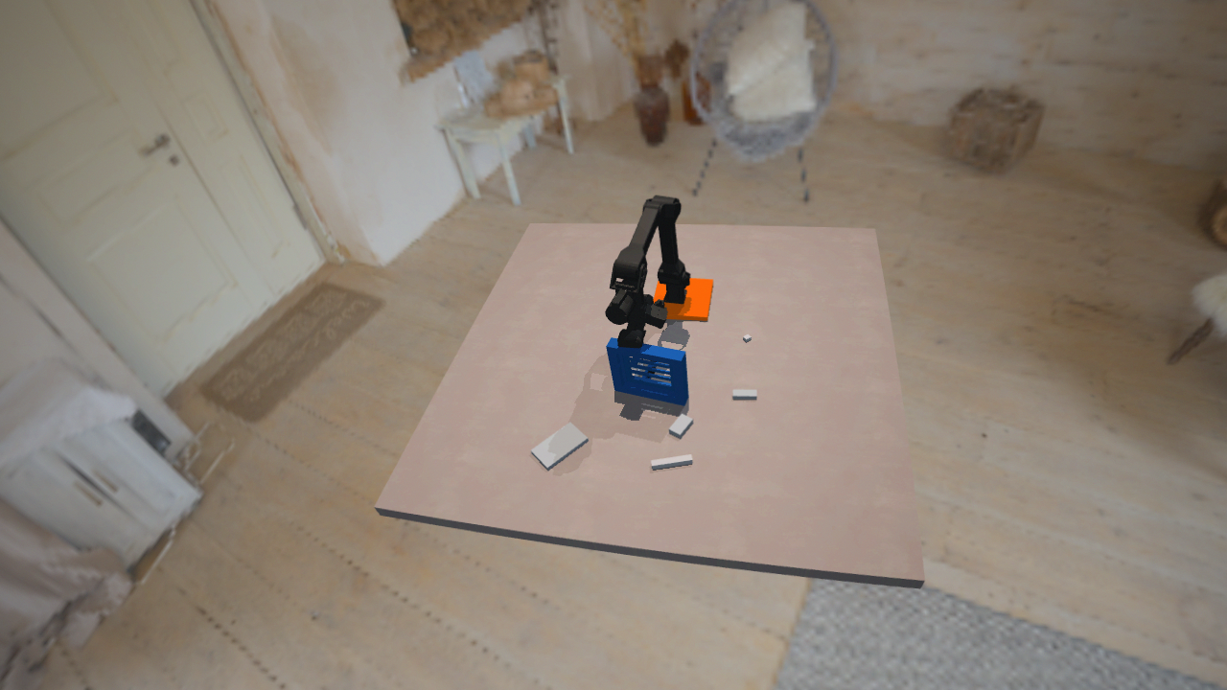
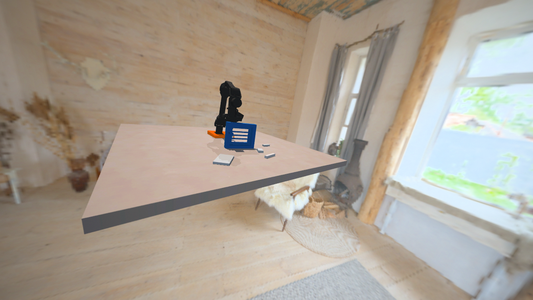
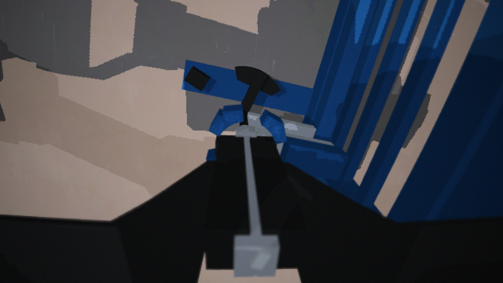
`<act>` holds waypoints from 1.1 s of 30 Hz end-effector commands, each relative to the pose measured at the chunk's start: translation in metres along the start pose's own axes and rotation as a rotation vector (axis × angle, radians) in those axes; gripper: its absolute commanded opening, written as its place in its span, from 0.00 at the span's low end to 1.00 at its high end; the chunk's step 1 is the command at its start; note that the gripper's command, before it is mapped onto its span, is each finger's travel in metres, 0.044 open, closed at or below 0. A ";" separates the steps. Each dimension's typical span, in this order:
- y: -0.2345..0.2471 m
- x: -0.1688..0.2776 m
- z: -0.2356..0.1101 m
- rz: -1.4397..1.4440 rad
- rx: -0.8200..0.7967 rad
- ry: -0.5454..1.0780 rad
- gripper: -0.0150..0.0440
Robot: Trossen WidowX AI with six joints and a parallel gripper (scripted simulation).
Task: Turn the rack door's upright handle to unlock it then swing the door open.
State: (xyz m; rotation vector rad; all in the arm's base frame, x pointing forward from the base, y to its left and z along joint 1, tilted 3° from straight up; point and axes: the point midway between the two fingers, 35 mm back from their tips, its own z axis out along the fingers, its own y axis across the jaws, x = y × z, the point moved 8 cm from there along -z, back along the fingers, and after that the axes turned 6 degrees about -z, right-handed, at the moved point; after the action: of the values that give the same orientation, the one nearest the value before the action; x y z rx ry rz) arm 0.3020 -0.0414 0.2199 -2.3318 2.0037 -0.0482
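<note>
The claw (image 1: 631, 336) (image 3: 247, 170) stands narrow, its two fingers closed in against the sides of the black handle (image 3: 236, 185), which it appears to hold. The handle lies directly between them, its long axis upright and running away down the wrist view, roughly along the claw's own reach. Just beyond, to the right in that view, is the slatted blue door (image 1: 672, 381) (image 2: 231, 136) (image 3: 452, 185). The coming turn, I judge, should roll about the handle's axis, without shoving sideways into the slats.

Fingertips and handle: partly hidden.
In the wrist view, black fingers cover part of the handle (image 3: 254, 189); blue frame (image 3: 452, 165) cut off right.
</note>
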 end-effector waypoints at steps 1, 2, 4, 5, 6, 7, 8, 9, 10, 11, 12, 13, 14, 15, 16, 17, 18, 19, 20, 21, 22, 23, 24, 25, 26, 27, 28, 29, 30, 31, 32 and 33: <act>0.000 0.000 0.000 -0.002 0.000 -0.003 0.43; 0.000 0.000 0.000 -0.002 0.000 -0.003 0.42; 0.000 0.000 0.000 -0.002 0.000 -0.003 0.39; 0.000 0.000 0.000 -0.002 0.000 -0.003 0.38; 0.000 0.000 0.000 -0.002 0.000 -0.003 0.37; 0.000 0.000 0.000 -0.002 0.000 -0.003 0.36; 0.000 0.000 0.000 -0.002 0.000 -0.003 0.35; 0.000 0.000 0.000 -0.002 0.000 -0.003 0.34; 0.000 0.000 0.000 -0.002 0.000 -0.003 0.33; 0.000 0.000 0.000 -0.002 0.000 -0.003 0.31; 0.000 0.000 0.000 -0.002 0.000 -0.003 0.30; 0.000 0.000 0.000 -0.002 0.000 -0.003 0.29; 0.000 0.000 0.000 -0.002 0.000 -0.003 0.28; 0.000 0.000 0.000 -0.002 0.000 -0.003 0.28; 0.000 0.000 0.000 -0.002 0.000 -0.003 0.28; 0.000 0.000 0.000 -0.002 0.000 -0.003 0.28; 0.000 0.000 0.000 0.001 0.000 -0.003 0.28; 0.000 -0.001 0.000 0.011 0.000 -0.003 0.28; 0.001 -0.001 0.000 0.028 -0.001 -0.003 0.28; 0.001 -0.001 0.000 0.047 -0.001 -0.003 0.28; 0.002 -0.002 0.000 0.068 -0.001 -0.003 0.28; 0.002 -0.002 0.000 0.088 -0.001 -0.003 0.28; 0.003 -0.003 0.000 0.109 -0.001 -0.003 0.28; 0.004 -0.004 0.000 0.130 -0.001 -0.003 0.28; 0.004 -0.004 0.000 0.150 -0.001 -0.003 0.28; 0.005 -0.005 0.000 0.170 -0.001 -0.003 0.28; 0.005 -0.005 0.000 0.190 -0.001 -0.003 0.28; 0.006 -0.006 0.000 0.210 -0.001 -0.003 0.28; 0.007 -0.006 0.000 0.230 -0.001 -0.003 0.28; 0.007 -0.007 0.000 0.250 -0.001 -0.003 0.28; 0.008 -0.008 0.000 0.269 -0.002 -0.003 0.28; 0.009 -0.008 0.000 0.289 -0.002 -0.003 0.28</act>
State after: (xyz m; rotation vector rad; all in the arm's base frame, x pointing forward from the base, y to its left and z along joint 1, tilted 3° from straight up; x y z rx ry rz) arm 0.2950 -0.0369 0.2193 -2.0718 2.2702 -0.0313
